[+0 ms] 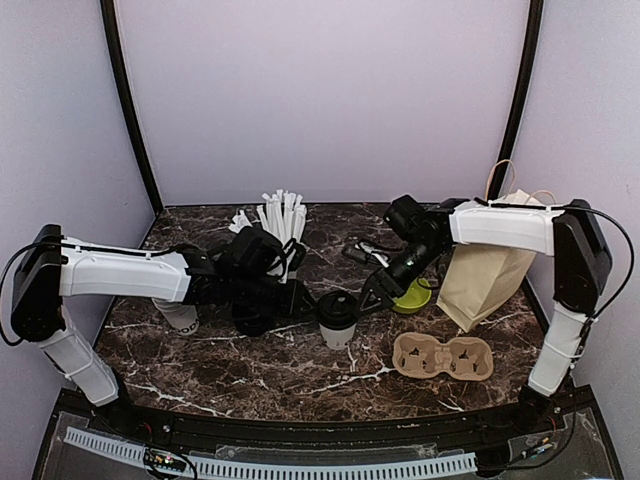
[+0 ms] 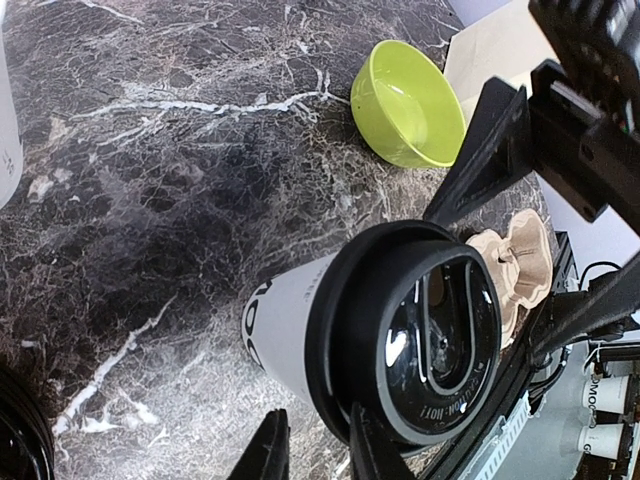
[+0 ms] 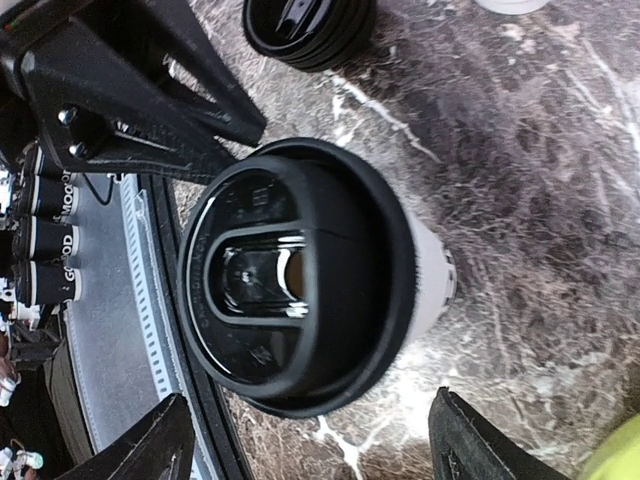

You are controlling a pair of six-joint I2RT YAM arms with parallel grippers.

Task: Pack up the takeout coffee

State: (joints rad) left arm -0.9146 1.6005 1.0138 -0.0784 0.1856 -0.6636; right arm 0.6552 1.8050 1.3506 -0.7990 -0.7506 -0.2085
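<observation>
The takeout coffee (image 1: 337, 320), a white paper cup with black lettering and a black lid, stands upright mid-table. It also shows in the left wrist view (image 2: 400, 330) and the right wrist view (image 3: 300, 275). My left gripper (image 1: 300, 295) sits just left of it. Its fingers (image 2: 270, 450) are nearly together with nothing between them, beside the lid's rim. My right gripper (image 1: 372, 292) is just right of the cup and wide open, its fingers (image 3: 150, 445) standing apart on either side of the cup without touching it. A brown paper bag (image 1: 488, 270) stands at the right.
A tan pulp cup carrier (image 1: 442, 356) lies at the front right. A lime green bowl (image 1: 412, 295) sits by the bag. A cup of white straws (image 1: 283, 220) stands at the back. A stack of black lids (image 1: 253, 318) and lidless white cups (image 1: 180, 315) are at the left.
</observation>
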